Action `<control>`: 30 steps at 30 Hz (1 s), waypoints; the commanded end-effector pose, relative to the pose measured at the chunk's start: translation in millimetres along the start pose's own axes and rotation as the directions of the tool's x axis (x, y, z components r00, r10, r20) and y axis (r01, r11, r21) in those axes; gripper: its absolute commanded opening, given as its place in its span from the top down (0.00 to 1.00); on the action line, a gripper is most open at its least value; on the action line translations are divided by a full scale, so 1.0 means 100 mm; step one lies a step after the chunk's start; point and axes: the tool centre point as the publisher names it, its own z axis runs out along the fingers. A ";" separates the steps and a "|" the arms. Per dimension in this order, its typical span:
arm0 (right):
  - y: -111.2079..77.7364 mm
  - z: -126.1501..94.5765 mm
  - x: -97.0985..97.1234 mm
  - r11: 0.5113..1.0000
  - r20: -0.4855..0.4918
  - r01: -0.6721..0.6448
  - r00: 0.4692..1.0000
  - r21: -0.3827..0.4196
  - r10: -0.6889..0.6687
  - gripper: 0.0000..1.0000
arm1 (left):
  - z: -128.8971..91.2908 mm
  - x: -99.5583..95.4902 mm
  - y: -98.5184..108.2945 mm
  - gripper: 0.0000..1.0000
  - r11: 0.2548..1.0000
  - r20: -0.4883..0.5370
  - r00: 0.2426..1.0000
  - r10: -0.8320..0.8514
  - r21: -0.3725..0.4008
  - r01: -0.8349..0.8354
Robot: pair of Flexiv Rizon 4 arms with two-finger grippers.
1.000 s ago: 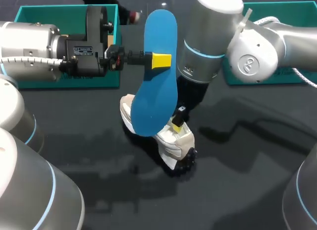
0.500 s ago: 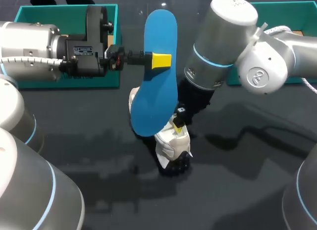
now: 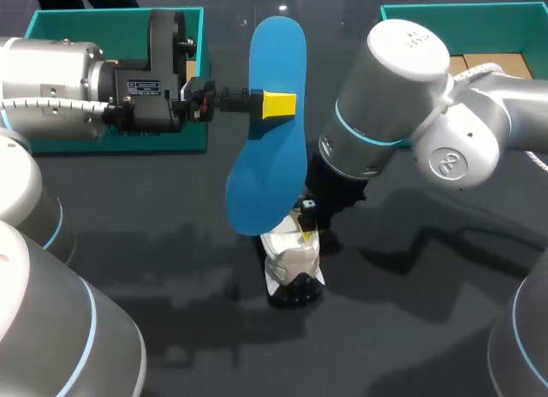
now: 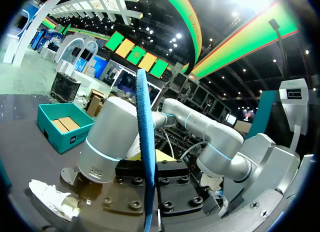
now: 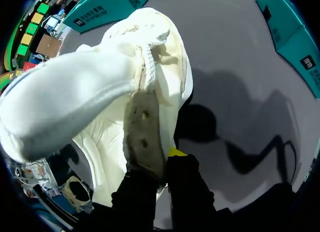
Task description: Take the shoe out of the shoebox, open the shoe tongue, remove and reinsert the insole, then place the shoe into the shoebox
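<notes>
My left gripper [image 3: 277, 104] is shut on a blue insole [image 3: 267, 149] and holds it upright above the table's middle. In the left wrist view the insole [image 4: 145, 157] is seen edge-on, rising between the fingers. Below it the white shoe [image 3: 291, 262] rests tipped on the dark table, its black sole toward the front. My right gripper [image 3: 306, 224] comes down from the right and is shut on the shoe's upper edge. In the right wrist view its fingers pinch the lace flap [image 5: 144, 137] of the shoe [image 5: 85, 87] beside the opening.
A teal shoebox [image 3: 199, 80] stands at the back left, behind my left arm. A second teal box [image 3: 479, 14] with brown card inside sits at the back right. The dark tabletop [image 3: 411, 328] lies bare in front of the shoe.
My right arm has swung the shoe round and toward the front; it now lies shorter and more upright under the insole. The left arm and insole have not moved.
</notes>
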 end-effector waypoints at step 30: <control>-0.01 0.31 -0.16 0.992 -0.046 -0.117 0.992 0.037 0.118 1.00 | 0.01 0.00 0.00 1.00 1.000 0.000 1.000 0.000 -0.001 0.000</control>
